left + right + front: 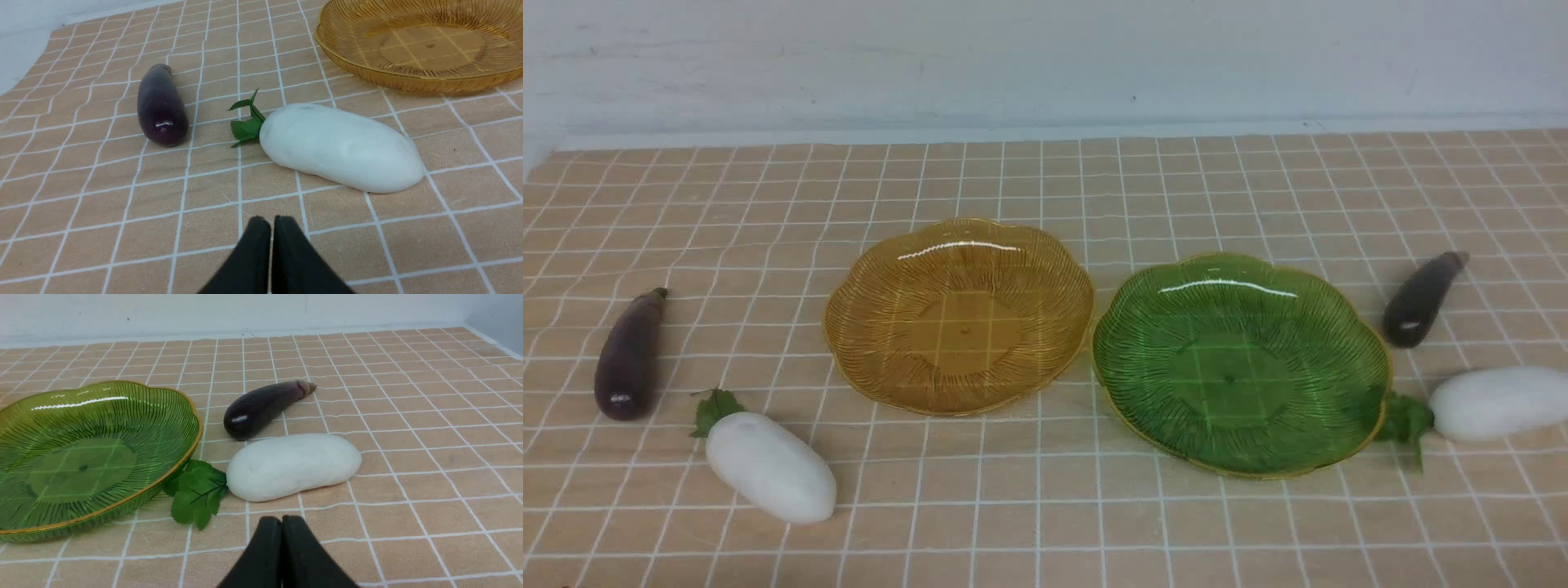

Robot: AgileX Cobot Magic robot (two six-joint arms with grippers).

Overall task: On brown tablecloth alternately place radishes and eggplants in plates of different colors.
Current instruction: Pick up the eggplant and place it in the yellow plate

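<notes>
Brown tablecloth (1045, 506) holds amber plate (960, 318), green plate (1241, 363) (side by side).

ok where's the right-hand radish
Front view: the right radish lies on the robot's right, leaves against the green plate, an eggplant just behind it.

Left gripper (270, 223) hangs over the cloth (81, 183), jaws pressed together, empty; right gripper (281, 522) likewise.

A staged lab-style test bench is suggested by the bare white wall (1045, 57) just behind the brown tablecloth (1045, 506), on which toy radishes (770, 465) and eggplants (629, 355) are set out.
</notes>
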